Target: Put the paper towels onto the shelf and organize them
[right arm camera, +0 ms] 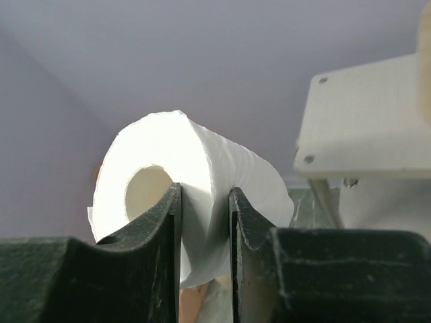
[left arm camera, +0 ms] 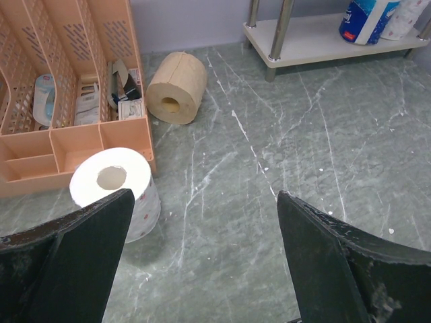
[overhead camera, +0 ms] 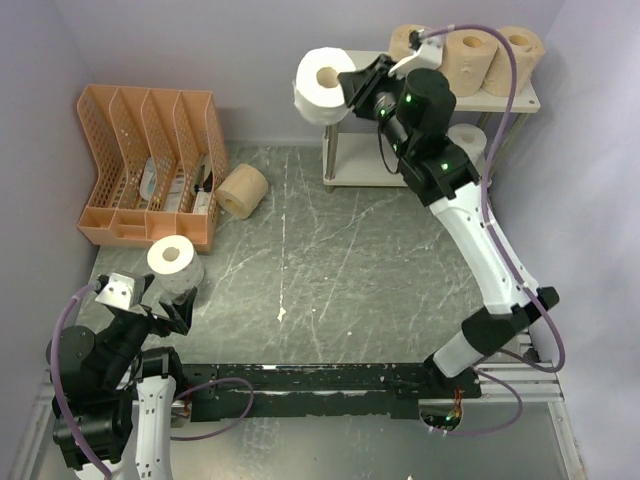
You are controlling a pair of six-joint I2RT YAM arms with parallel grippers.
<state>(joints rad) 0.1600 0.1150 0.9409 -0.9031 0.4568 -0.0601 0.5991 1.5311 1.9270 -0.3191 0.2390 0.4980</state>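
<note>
Paper towels: three tan rolls [overhead camera: 465, 55] on top of shelf [overhead camera: 520, 98]; one white roll [overhead camera: 322, 85] clamped in right jaws beside it; lying tan roll [overhead camera: 243, 190] and upright white roll [overhead camera: 175, 262] on floor [overhead camera: 330, 270] by orange organizer [overhead camera: 140, 170]; left jaws apart.

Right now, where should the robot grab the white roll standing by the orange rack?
Probably its wall, from above. The white roll stands upright with its hollow core facing up, so the open left pincer could drop one finger into the hole and the other outside, then squeeze. The orange rack sits close behind it, so a sideways approach looks cramped.
</note>
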